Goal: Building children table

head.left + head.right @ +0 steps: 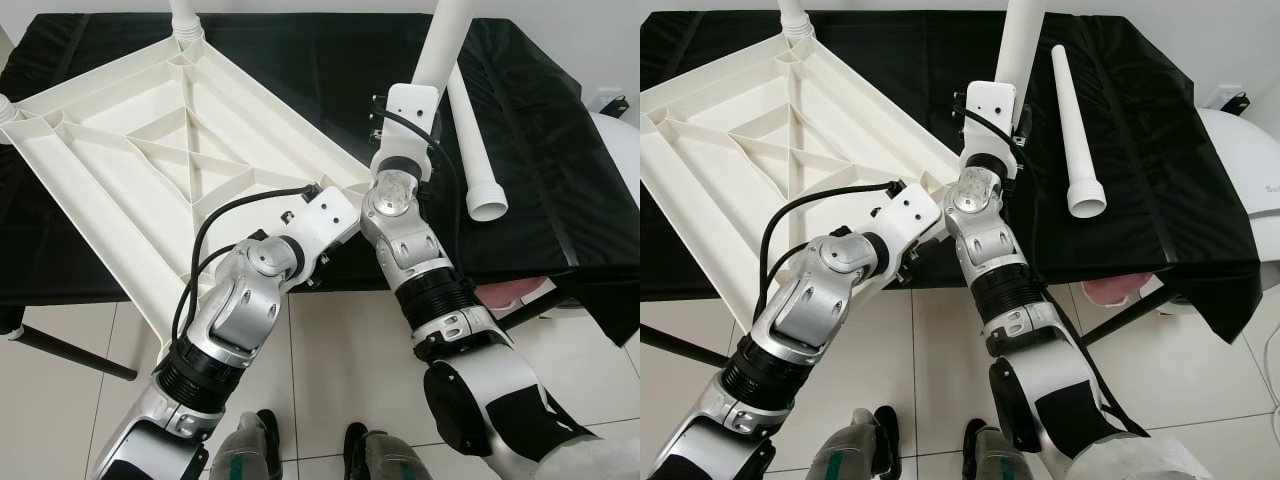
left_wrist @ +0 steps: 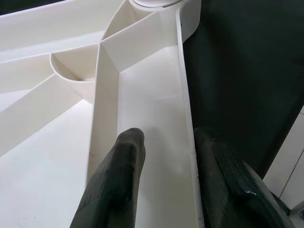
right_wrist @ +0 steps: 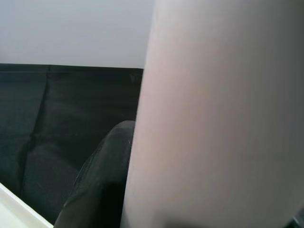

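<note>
The white children's table top (image 1: 150,150) lies upside down, ribs up, on a black-covered table (image 1: 540,170). Legs stand in its far corner (image 1: 186,15) and its left corner (image 1: 5,110). My left gripper (image 2: 167,137) is open astride the top's rim by the near right corner, one finger (image 2: 123,166) inside the wall and one outside. My right gripper (image 3: 204,190) is shut on another white leg (image 1: 442,40) and holds it upright over that same corner. The leg's lower end is hidden behind my wrist. A third loose leg (image 1: 476,150) lies on the cloth to the right.
A white rounded appliance (image 1: 1250,170) stands at the right, with a pink object (image 1: 1110,290) under the table's edge. The cloth hangs off the near right corner (image 1: 1230,300). A black table strut (image 1: 70,355) crosses the tiled floor at the left, and my feet (image 1: 310,445) are below.
</note>
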Robot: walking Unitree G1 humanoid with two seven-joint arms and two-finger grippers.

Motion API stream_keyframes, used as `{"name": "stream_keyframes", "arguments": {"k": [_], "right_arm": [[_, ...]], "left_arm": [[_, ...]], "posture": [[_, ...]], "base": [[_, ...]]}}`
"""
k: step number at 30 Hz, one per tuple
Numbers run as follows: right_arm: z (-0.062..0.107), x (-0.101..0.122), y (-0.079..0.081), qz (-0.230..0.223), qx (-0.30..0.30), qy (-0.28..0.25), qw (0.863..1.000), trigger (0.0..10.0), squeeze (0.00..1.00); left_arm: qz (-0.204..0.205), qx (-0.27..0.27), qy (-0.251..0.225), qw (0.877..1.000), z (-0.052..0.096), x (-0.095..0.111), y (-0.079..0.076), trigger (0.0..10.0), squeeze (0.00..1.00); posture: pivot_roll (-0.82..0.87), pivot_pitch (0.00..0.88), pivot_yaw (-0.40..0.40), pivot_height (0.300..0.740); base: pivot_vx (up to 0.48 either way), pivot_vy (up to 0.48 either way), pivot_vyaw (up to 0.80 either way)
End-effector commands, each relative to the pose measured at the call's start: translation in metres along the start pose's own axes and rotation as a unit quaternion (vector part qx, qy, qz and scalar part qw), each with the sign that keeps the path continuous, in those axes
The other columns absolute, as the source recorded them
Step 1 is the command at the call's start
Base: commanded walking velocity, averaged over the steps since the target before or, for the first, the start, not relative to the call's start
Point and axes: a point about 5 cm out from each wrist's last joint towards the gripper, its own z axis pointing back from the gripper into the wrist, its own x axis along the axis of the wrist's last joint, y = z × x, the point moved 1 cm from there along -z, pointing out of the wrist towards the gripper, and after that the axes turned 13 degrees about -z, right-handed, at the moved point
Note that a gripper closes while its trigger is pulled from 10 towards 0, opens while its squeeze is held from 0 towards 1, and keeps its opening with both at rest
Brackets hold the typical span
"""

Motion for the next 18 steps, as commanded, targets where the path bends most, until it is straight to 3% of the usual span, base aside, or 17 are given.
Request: {"name": "stream_keyframes", "arguments": {"k": [1,4,5,6,15,16,18], "right_arm": [[-0.0010,-0.0446,-0.0463,0.066,-0.080,0.076,0.992,10.0,0.00],[-0.0020,-0.0441,-0.0470,0.062,-0.082,0.077,0.992,10.0,0.02],[-0.0023,-0.0443,-0.0477,0.061,-0.083,0.079,0.992,10.0,0.46],[-0.0022,-0.0450,-0.0487,0.057,-0.086,0.082,0.991,10.0,1.00],[-0.0025,-0.0454,-0.0499,0.062,-0.090,0.082,0.991,10.0,1.00],[-0.0026,-0.0455,-0.0497,0.062,-0.089,0.082,0.991,10.0,0.00],[-0.0029,-0.0455,-0.0494,0.062,-0.088,0.083,0.991,10.0,0.00]], "left_arm": [[-0.007,0.044,0.017,0.999,0.0026,-0.0036,0.0088,10.0,0.00],[-0.008,0.044,0.017,0.999,0.0023,-0.0035,0.0090,10.0,0.00],[-0.008,0.044,0.017,0.999,0.0022,-0.0031,0.0089,10.0,0.00],[-0.008,0.043,0.016,0.999,0.0021,-0.0027,0.0087,10.0,0.00],[-0.009,0.043,0.016,0.999,0.0018,-0.0027,0.0088,10.0,0.00],[-0.009,0.042,0.016,0.999,0.0017,-0.0025,0.0087,10.0,0.00],[-0.009,0.042,0.016,0.999,0.0015,-0.0026,0.0088,10.0,0.00]], "posture": [[-0.07,0.230,-0.022,0.740],[-0.07,0.230,-0.021,0.740],[-0.07,0.230,-0.021,0.740],[-0.07,0.230,-0.021,0.740],[-0.07,0.228,-0.019,0.740],[-0.07,0.228,-0.018,0.740],[-0.07,0.228,-0.019,0.740]], "base": [[0.000,0.000,0.00],[0.000,0.000,0.00],[0.000,0.000,0.00],[0.000,0.000,0.00],[0.000,0.000,0.00],[0.000,0.000,0.00],[0.000,0.000,0.00]]}}
